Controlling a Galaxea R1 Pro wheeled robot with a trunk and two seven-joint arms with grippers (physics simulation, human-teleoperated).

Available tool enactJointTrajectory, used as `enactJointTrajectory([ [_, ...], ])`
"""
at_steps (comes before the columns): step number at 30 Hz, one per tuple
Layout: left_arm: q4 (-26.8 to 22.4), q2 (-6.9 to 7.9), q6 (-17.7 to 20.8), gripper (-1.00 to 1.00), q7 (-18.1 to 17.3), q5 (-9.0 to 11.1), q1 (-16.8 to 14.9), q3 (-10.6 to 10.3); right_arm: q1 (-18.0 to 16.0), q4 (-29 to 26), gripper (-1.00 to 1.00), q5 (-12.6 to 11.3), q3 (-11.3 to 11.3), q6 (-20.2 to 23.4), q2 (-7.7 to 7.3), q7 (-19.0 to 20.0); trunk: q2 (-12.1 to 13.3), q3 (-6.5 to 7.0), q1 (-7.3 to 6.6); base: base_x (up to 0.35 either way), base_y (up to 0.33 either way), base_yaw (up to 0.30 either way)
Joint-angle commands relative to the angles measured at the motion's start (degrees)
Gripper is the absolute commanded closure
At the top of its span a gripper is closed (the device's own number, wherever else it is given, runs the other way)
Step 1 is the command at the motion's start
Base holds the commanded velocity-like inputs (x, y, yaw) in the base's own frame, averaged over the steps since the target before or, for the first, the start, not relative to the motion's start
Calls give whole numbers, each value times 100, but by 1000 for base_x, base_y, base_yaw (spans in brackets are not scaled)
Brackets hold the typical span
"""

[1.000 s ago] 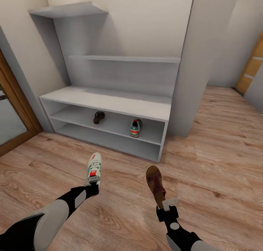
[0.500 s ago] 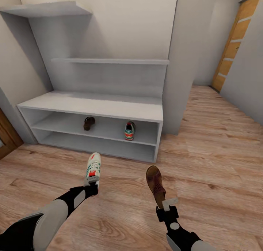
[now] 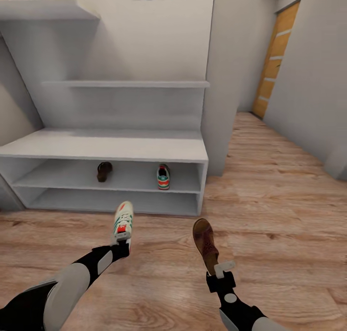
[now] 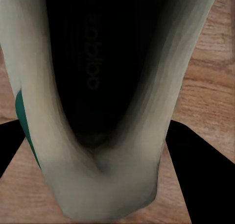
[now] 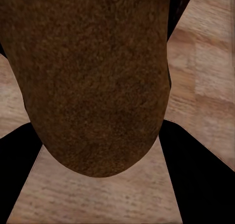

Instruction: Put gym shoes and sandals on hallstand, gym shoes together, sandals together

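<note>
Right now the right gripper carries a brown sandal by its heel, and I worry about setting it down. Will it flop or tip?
The sandal juts straight out from the right gripper without sagging, so it is probably fairly stiff. It looks flat and slim, so it should likely rest steady on the hallstand, not tip.

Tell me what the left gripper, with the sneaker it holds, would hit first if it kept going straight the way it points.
Probably the shoe rack. The left gripper holds its sneaker toe-forward toward the rack's lower shelves, with bare floor between. Depth is unclear, so whether it meets the bottom compartment or its front edge is uncertain.
</note>
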Motion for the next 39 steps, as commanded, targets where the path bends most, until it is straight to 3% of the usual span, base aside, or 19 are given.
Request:
enactJointTrajectory([
  [1, -12, 1, 36, 100, -28, -33, 2, 45, -6, 9, 100, -55, 50, -25, 2, -23, -2, 0, -1, 17, 324, -300],
  [10, -13, 1, 33, 100, -30, -33, 2, 47, -7, 8, 100, -53, 50, -30, 2, -23, -2, 43, -1, -60, 326, -294],
  [16, -14, 1, 5, 100, -30, -33, 2, 53, -6, 8, 100, -52, 50, -33, 2, -23, -2, 52, -1, -74, 134, -87],
  [23, -16, 1, 1, 100, -30, -33, 2, 54, -6, 8, 100, -52, 50, -34, 2, -23, -2, 53, -1, -201, 13, 14],
  [39, -16, 1, 1, 100, -29, -31, 2, 54, -7, 8, 100, -51, 58, -26, 2, -27, -2, 53, -1, -18, 1, 123],
])
